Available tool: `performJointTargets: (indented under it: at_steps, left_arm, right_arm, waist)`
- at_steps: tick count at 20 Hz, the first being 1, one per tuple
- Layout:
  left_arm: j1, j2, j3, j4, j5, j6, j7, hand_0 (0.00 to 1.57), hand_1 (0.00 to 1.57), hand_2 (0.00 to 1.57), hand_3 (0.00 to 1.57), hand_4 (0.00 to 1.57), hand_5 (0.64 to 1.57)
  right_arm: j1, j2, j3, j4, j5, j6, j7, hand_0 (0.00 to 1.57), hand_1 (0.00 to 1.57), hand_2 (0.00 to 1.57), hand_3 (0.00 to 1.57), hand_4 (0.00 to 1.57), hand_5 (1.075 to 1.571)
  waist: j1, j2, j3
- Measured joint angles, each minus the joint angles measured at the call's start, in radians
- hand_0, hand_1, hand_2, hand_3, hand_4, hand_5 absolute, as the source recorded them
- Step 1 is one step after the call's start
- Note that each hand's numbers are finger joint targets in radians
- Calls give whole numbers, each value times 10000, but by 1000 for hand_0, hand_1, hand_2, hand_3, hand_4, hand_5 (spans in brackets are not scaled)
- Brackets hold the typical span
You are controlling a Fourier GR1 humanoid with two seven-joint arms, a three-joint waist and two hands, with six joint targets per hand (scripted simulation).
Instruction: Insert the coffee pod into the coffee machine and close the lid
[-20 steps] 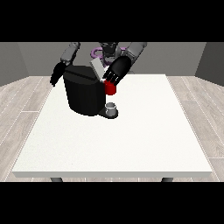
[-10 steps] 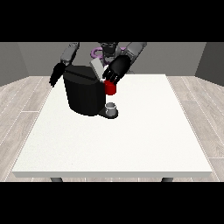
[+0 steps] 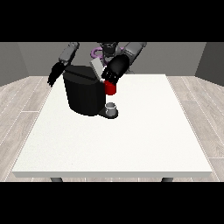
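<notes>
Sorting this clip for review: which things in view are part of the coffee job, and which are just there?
Part of the job:
coffee machine, black, on the table
its lid, raised
hand at the view's right, at the lid
red thing at the machine
grey thing at the machine's base

Just there:
white table
hand at the view's left, beside the machine

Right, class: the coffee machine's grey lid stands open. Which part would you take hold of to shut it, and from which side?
Probably its raised free edge. The lid stands tilted up above the coffee machine, so that edge is exposed. Come from the view's right, where the hand at the view's right is close beside it.
</notes>
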State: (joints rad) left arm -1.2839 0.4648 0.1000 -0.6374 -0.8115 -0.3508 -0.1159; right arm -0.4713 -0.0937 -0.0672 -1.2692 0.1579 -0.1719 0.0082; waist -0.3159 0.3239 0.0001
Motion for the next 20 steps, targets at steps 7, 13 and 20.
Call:
performJointTargets:
  at_steps: [7,13,20]
  left_arm:
    - [153,217,-207,102,-378,330,-499,1115,1115,1136,1016,0,1571]
    - [123,179,-11,141,-285,566,-790,1206,1206,1179,956,0,1571]
    - [-153,190,139,95,-285,842,-939,1232,1232,1211,967,0,1571]
  right_arm:
    - [24,81,89,-149,86,-108,89,0,0,0,0,0,1571]
    - [-4,93,26,-160,61,-172,149,0,0,0,0,144,1571]
    - [-120,172,171,-103,274,-327,-28,0,0,0,0,147,1571]
  waist:
    - [-1,183,10]
    - [21,235,8]
    - [-66,474,13]
